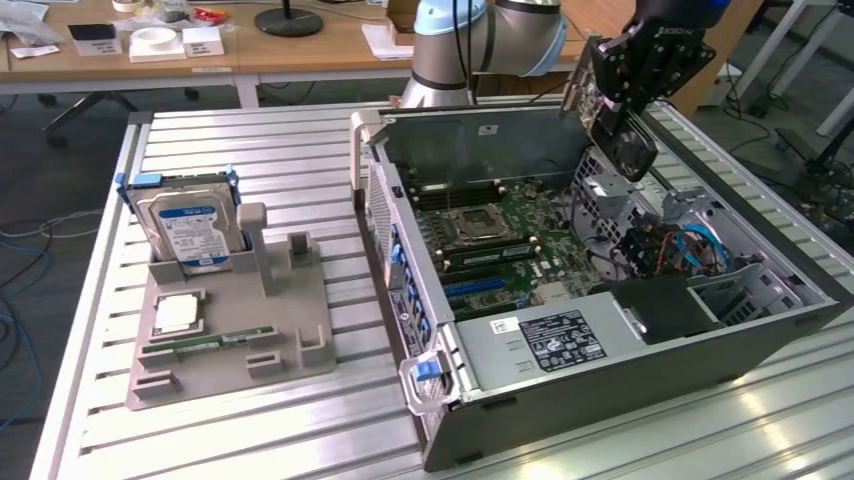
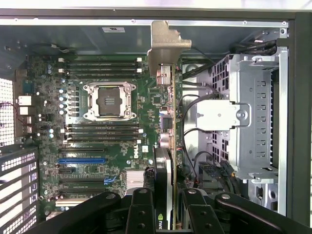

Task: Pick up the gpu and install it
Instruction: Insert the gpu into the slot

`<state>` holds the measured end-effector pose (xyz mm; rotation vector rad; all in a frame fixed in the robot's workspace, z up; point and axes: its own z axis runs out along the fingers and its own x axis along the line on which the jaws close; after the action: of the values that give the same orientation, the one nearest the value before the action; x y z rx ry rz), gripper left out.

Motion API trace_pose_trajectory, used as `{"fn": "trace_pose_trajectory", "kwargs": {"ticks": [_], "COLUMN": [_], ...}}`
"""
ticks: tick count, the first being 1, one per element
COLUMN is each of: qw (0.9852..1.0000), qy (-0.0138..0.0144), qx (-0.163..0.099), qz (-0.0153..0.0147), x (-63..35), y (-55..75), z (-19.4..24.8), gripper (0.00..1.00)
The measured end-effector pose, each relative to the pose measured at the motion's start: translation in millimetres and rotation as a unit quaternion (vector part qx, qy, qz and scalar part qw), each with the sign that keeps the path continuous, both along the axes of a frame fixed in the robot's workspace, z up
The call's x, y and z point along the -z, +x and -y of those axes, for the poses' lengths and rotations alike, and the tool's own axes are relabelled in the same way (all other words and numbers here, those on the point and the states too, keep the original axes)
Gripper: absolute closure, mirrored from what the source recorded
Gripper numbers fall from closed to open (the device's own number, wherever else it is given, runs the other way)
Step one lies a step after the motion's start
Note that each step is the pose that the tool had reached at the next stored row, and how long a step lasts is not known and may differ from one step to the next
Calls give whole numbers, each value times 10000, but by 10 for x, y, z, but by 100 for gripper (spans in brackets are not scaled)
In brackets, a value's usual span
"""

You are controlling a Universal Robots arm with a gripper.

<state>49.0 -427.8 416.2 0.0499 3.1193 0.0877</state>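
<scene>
An Nvidia eye logo (image 2: 160, 225) stands on the gpu (image 2: 165, 175).

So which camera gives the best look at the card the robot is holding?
The exterior view: the gpu shows its dark flat face, held by the gripper above the open computer case. The wrist view sees it edge-on, silver bracket at the far end.

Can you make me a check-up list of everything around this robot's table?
Surface: slatted metal table.
Job's things: gpu held over the open computer case, not yet in a slot.
Clutter: hard drive, processor chip and memory stick on a grey holder.
Grippers: gripper, fingers shut on the gpu.
Cables: blue and red wires inside the case; floor cables.
Surroundings: wooden desks behind.
</scene>
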Motion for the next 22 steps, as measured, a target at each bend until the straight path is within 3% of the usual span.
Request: {"fn": "trace_pose_trajectory", "kwargs": {"ticks": [9,16,22], "qw": [10000,9996,9984], "qy": [0,0,0], "qx": [-43,-280,-563], "qz": [0,0,0], "x": [0,0,0], "y": [0,0,0], "z": [0,0,0], "gripper": [73,73,73]}}
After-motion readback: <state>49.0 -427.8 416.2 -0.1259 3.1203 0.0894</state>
